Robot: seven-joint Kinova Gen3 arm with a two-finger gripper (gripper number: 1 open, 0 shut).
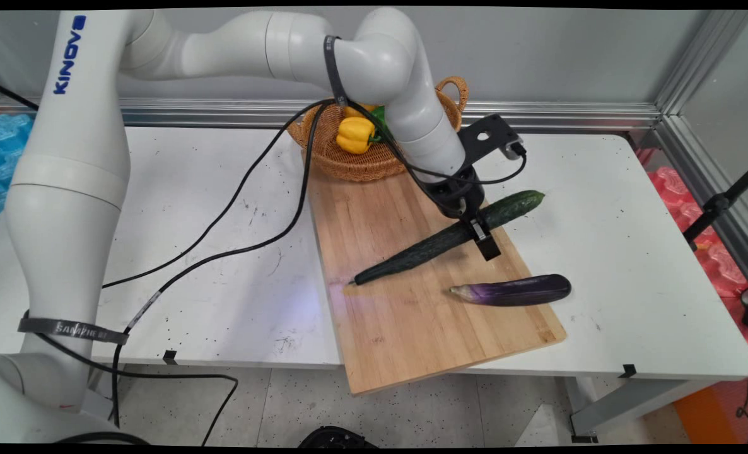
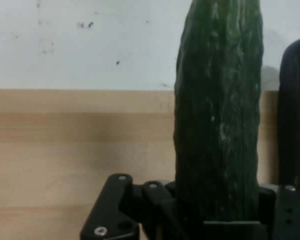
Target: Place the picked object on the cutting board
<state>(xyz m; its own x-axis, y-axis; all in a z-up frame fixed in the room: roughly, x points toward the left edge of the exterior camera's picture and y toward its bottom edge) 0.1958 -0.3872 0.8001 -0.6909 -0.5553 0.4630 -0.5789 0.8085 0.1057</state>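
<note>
Long dark green cucumber (image 1: 449, 238) lying slantwise across a wooden cutting board (image 1: 412, 315), thin end near the board's left edge, thick end reaching past the right edge over the white table (image 1: 632, 265). Clasped about two-thirds along by the black gripper (image 1: 477, 228), fingers closed against both sides; in the hand view the cucumber (image 2: 219, 115) rising straight up between the linkage at the bottom edge. Just beside, nearer the front, a purple eggplant (image 1: 514, 291) lying across the board's right edge, apart from the cucumber. Behind the board, touching its far end, a wicker basket (image 1: 349, 165) holding a yellow bell pepper (image 1: 355, 134), partly hidden by the arm.
</note>
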